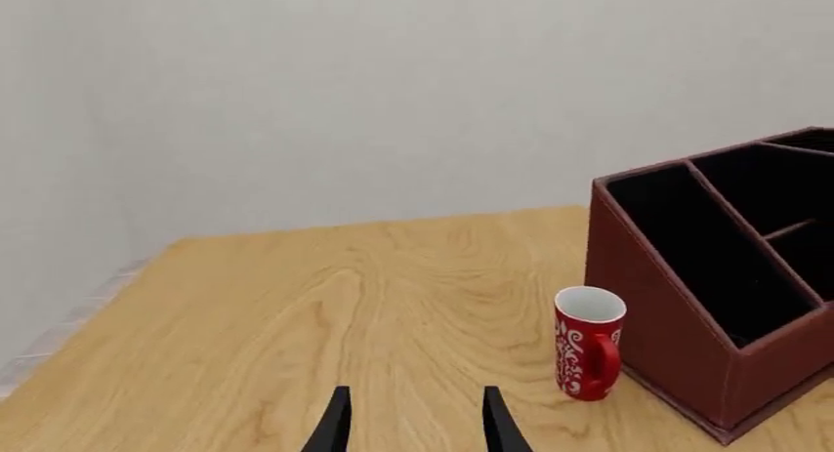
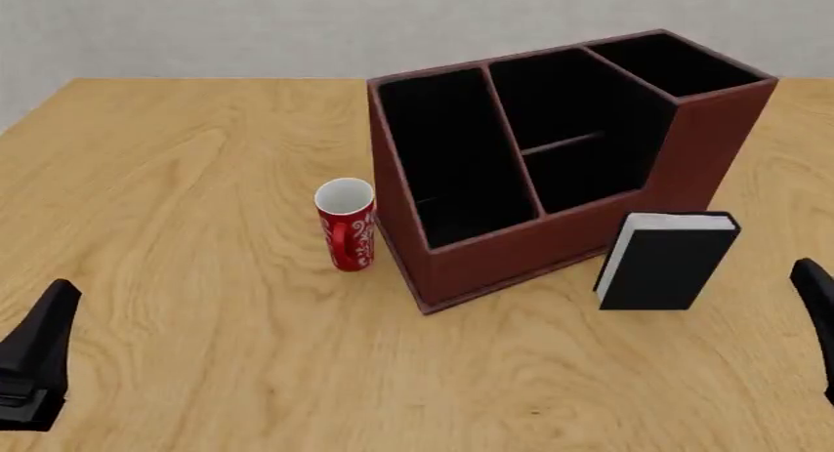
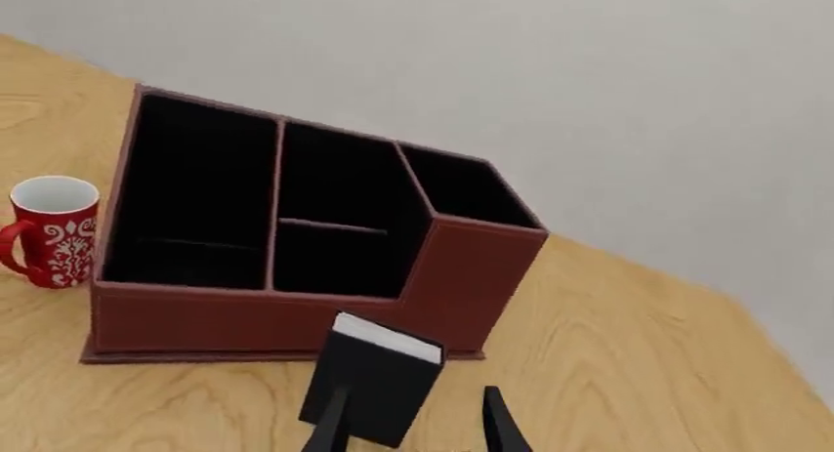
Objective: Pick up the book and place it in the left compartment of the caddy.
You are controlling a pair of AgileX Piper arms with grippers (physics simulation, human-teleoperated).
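Hands (image 1: 414, 423) (image 3: 414, 423) low at near edge (fingers parted), book (image 2: 665, 261) untouched.

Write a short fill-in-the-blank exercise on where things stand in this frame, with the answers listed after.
1. The book stands upright on the table, in front of the caddy's ____ end.
2. The mug beside the caddy is ____ with white patterns.
3. The left compartment holds ____.
4. The right tool is ____, its fingers close to the book.

Answers: right; red; nothing; open
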